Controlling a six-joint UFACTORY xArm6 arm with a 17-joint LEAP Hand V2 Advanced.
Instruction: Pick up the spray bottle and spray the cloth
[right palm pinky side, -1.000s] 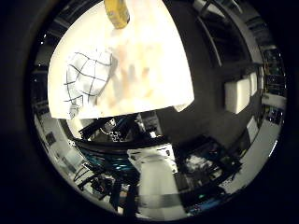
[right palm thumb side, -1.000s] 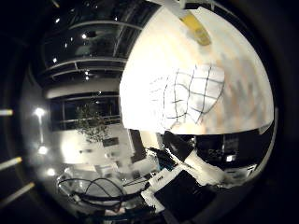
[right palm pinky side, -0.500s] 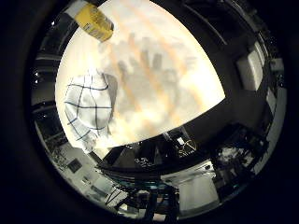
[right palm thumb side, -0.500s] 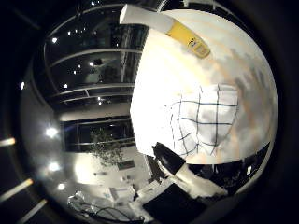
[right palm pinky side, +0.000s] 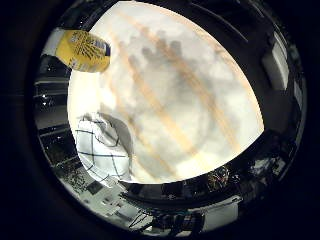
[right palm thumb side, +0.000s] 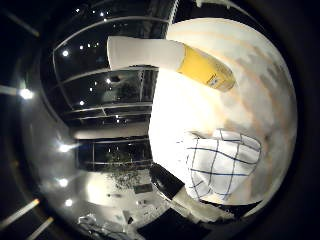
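- The bottle (right palm thumb side: 172, 57) is standing on the table (right palm pinky side: 200, 115) near its edge, showing in the upper middle of the thumb-side view as a white upper part above a yellow-labelled body, and in the upper left of the little-finger-side view as a yellow label.
- Judging by its look, it is a rigid plastic spray bottle: stiff enough to squeeze firmly, smooth and probably a bit slippery, and its weight is depending on a fill level I cannot see.
- The best hold is looking like the narrower white part above the label, fingers wrapping round it so one can reach the trigger; the trigger itself is not showing clearly.
- The label is carrying dark print on yellow, but it is too small to read, so no words are coming out of it.
- The cloth (right palm thumb side: 222, 167) is lying crumpled on the table, white with a dark grid, in the lower right of the thumb-side view and the lower left of the other; it is sitting apart from the bottle, close to the table edge.
- It is looking soft, light and limp, likely to shift if nudged.
- Of the hand, only a pale, black-tipped finger is showing at the bottom of the thumb-side view, so I cannot tell how its fingers are set.
- The table is pale with faint tan stripes, and the dark room is lying beyond it.
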